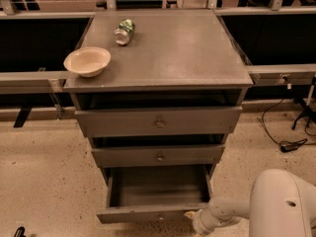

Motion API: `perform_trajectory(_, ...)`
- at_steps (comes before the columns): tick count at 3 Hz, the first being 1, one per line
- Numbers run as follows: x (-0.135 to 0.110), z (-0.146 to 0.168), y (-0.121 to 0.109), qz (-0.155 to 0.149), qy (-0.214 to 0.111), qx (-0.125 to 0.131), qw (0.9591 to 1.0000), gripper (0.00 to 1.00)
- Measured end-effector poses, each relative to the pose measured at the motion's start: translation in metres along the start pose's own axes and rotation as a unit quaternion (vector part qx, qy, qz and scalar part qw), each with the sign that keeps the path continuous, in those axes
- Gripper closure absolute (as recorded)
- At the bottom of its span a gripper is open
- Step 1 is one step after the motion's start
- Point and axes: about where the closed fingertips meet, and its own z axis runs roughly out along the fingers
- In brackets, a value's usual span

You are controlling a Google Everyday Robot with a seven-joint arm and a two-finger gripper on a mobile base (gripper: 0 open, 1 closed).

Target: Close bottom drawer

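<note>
The bottom drawer (148,212) of the grey cabinet is pulled far out, and its plain grey box interior (160,186) holds nothing. Its slim front panel runs along the lower edge of the view. My gripper (195,218) sits at the right end of that front panel, low at the bottom of the view, at the end of the white arm (276,206) that comes in from the lower right. The middle drawer (159,156) and the top drawer (159,121) above stand a little way out.
On the cabinet top (187,48) a cream bowl (87,61) sits at the front left and a green can (123,31) lies near the back. Black cables (289,142) trail on the speckled floor to the right. Dark benches flank the cabinet.
</note>
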Motion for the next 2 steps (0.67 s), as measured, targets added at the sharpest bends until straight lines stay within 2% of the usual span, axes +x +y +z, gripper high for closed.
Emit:
perform_trajectory(1,0.000,0.000,0.000,0.000,0.000,0.000,1.0000,0.00)
perform_trajectory(2,-0.001,0.013,-0.006,-0.003,0.025,0.001,0.9997,0.18)
